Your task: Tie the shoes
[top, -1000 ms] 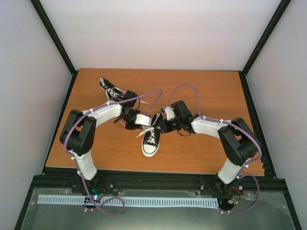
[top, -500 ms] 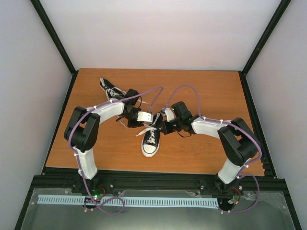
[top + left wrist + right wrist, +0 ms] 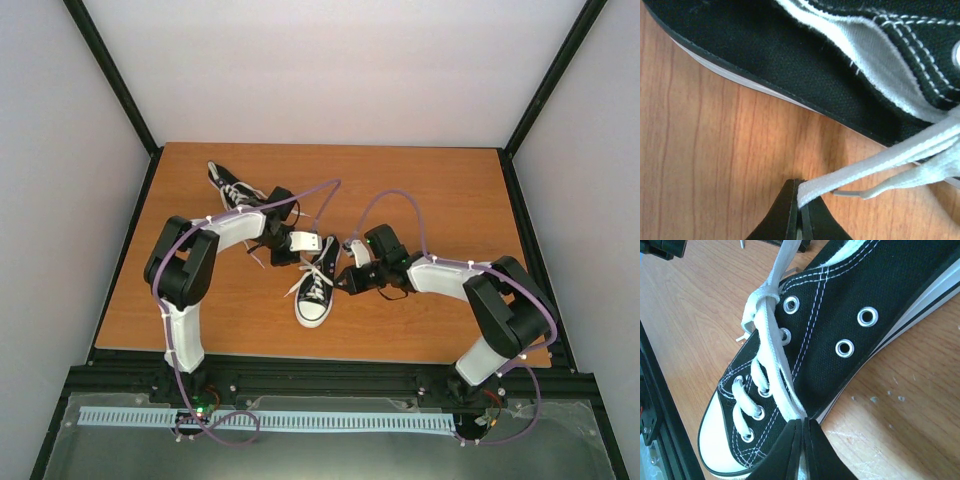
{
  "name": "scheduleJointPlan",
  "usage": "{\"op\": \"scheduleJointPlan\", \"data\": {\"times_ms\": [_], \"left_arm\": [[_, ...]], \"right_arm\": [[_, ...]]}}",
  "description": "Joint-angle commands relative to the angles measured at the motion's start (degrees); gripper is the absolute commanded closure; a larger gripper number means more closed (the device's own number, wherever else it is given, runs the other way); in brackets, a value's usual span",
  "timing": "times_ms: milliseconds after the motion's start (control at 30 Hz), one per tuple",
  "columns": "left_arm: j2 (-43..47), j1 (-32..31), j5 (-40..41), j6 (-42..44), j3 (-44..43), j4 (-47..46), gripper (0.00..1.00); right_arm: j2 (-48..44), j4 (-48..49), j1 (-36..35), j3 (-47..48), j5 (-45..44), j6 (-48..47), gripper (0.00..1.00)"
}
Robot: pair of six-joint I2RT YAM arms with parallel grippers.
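Wood-grain surface (image 3: 440,200) is enclosed by pale walls and a black frame. Two black canvas shoes with white toe caps are recorded on it. The near shoe (image 3: 313,292) is found at the centre, sole down, with its toe cap pointed toward the arm bases. The far shoe (image 3: 228,184) is located at the far left, well apart from the first and partly hidden by the left arm.

The left gripper (image 3: 322,244) is positioned just beside the heel end of the near shoe. The right gripper (image 3: 345,279) is positioned at that shoe's right side.

From the left wrist camera, the left jaws are seen pressed together on the end of a flat white lace strand (image 3: 875,165), which is stretched from the shoe over bare wood. From the right wrist camera, the right jaws are seen pinched on a second strand (image 3: 774,367), which is drawn down over the lacing beside the eyelets. Both strands are gathered together near the upper eyelets. No finished bow is observed.
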State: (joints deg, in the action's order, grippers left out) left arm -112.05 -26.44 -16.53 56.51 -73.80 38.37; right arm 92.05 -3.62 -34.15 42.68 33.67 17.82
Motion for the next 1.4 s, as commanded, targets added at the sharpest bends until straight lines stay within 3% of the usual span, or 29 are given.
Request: {"op": "scheduleJointPlan", "data": {"times_ms": [0, 333, 733, 1367], "left_arm": [[-1.01, -0.19, 0.69, -1.14, -1.61, -0.32, 0.99], [-2.69, -0.15, 2.47, -2.71, -2.05, -1.46, 0.99], [3.32, -0.37, -7.69, -2.95, -2.26, -4.38, 0.99], [-1.92, -0.37, -1.32, -8.26, -4.65, -9.07, 0.99]], "right_arm": [[0.28, -0.23, -0.3, -0.78, -0.01, -0.49, 0.97], [2.6, 0.04, -0.29, -1.26, -0.44, -1.13, 0.97], [-3.36, -2.3, -3.86, 1.96, 1.96, 0.33, 0.97], [-0.81, 2.28, -5.46, -3.7, 0.39, 3.34, 0.97]]}}
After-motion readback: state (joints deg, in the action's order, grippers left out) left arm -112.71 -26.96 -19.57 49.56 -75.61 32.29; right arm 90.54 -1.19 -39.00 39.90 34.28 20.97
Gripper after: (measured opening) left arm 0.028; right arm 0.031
